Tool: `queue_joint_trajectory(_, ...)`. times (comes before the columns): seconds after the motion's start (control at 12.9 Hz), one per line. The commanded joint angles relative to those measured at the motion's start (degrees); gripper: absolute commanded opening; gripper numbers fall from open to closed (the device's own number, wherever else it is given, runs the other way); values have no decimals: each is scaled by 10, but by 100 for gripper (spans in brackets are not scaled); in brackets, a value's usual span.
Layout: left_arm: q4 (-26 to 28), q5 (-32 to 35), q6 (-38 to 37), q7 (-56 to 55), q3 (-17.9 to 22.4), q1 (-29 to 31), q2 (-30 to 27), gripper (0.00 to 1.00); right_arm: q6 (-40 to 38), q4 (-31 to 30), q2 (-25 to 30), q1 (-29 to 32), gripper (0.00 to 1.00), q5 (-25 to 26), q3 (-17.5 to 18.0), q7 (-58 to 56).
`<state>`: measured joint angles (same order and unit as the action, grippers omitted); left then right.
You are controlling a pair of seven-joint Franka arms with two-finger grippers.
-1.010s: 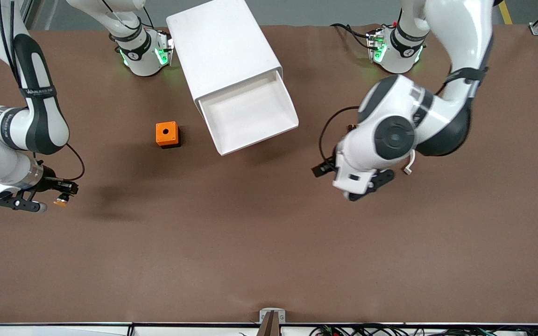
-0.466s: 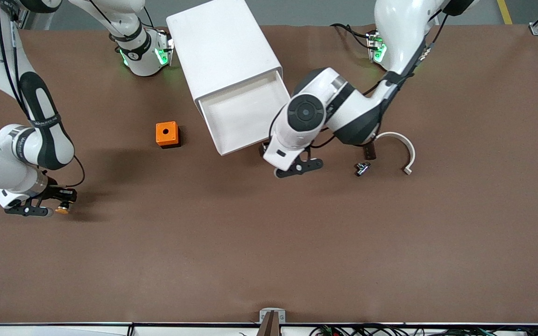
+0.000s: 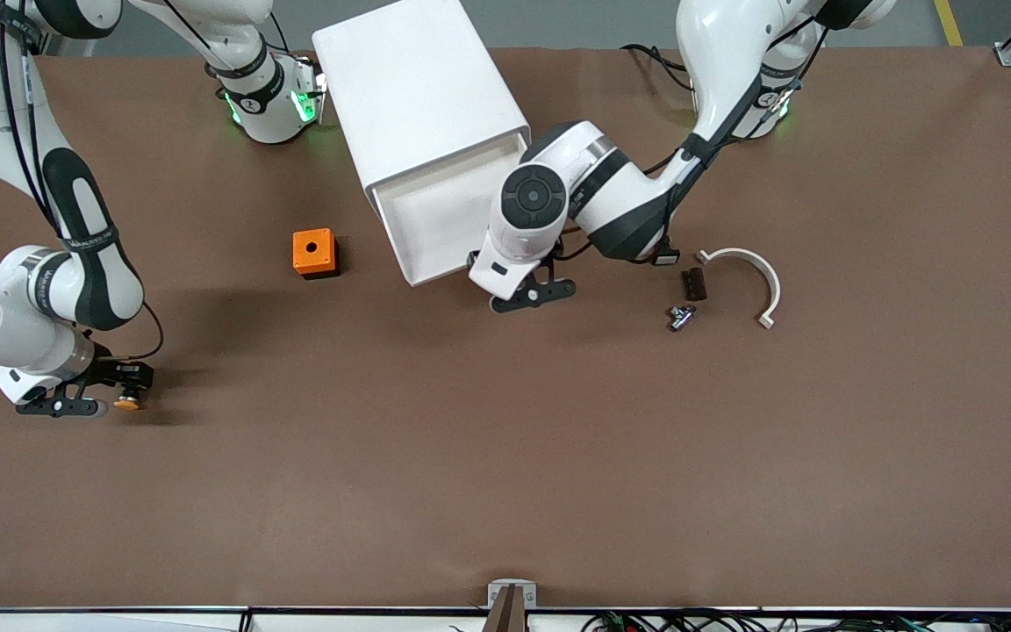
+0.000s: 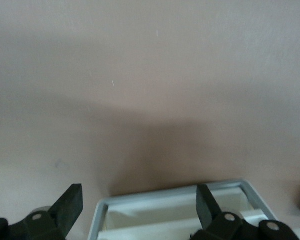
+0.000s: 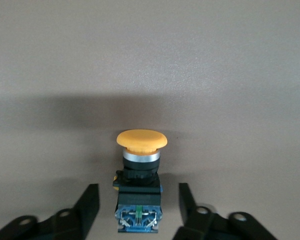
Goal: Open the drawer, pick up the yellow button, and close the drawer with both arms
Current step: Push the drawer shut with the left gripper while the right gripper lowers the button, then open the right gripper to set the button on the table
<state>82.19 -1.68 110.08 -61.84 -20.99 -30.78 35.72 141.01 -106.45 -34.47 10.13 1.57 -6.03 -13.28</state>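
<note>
Right gripper [image 5: 139, 200] parted around the button [image 5: 139, 185], fingers clear, left gripper [image 4: 140, 202] spread wide, hiding the open drawer's [image 3: 435, 224] front corner.

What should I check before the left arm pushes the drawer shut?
1. Button out of the drawer, on the table: ok.
2. Right gripper fingers apart, clear of the button: ok.
3. Left gripper open at the drawer's front edge: ok.
4. Drawer tray bare where visible: ok; part hidden by the left arm: cannot tell.
5. Orange box clear of the drawer: ok.
6. Drawer closed: not ok.
</note>
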Motion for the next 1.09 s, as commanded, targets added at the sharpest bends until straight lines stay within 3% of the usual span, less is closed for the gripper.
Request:
queue_joint_trajectory(0.0, 47, 3, 7, -39, -34, -2, -24, 100, -94, 37, 23, 3, 100, -32, 10, -11)
queue_joint_trajectory(0.16, 59, 3, 9, -57, -58, -2, -26, 100, -192, 69, 52, -12, 100, -61, 10, 23)
queue_joint_trajectory(0.39, 79, 4, 22, -95, -92, -2, -27, 100, -319, 133, 86, -34, 100, -63, 8, 95)
queue_joint_trajectory(0.78, 97, 4, 37, -122, -97, -26, -27, 100, -521, 276, 120, -69, 100, -31, 7, 99)
queue_joint_trajectory(1.01, 99, 5, 37, -123, -97, -28, -28, 100, -544, 340, 120, -65, 100, -36, 6, 98)
